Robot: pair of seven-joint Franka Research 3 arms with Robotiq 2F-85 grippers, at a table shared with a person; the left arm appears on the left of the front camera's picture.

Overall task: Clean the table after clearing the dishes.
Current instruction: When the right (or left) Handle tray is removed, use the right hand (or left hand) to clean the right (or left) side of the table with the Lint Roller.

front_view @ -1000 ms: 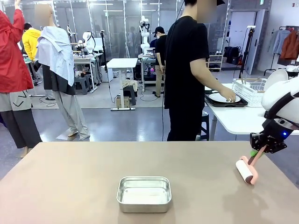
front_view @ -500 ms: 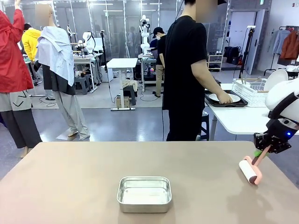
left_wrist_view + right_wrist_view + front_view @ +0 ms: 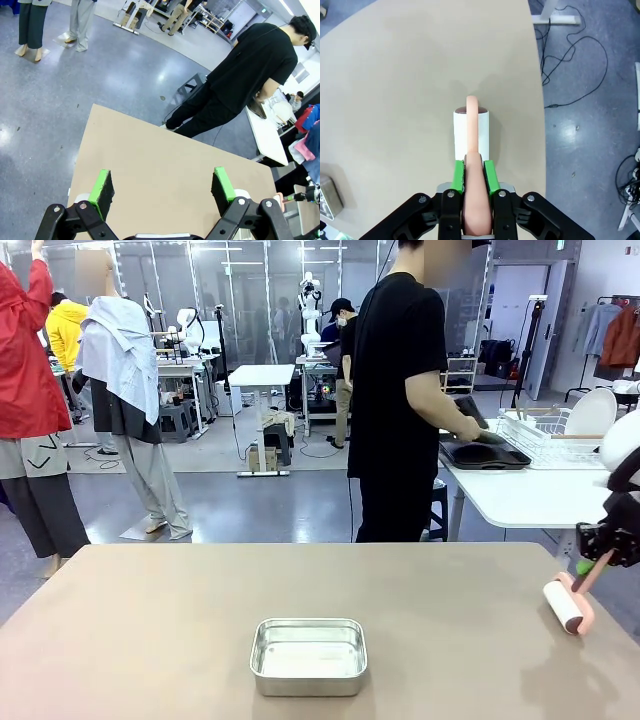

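Roller (image 3: 563, 607) of white paper on a smooth pink handle sits clamped in my right gripper (image 3: 474, 175), near the matte taupe tabletop's (image 3: 150, 620) edge. My left gripper (image 3: 162, 192) gapes wide. Dark trays (image 3: 485, 454) lie stacked on the white table behind.

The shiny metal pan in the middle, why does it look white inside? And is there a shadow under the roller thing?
Front view: the pan mirrors the ceiling lights, so its floor glares pale. Right wrist view: a faint soft shadow spreads on the table just beyond the roller held in the right hand. Left wrist view: the wide lens tilts the table and the person sideways.
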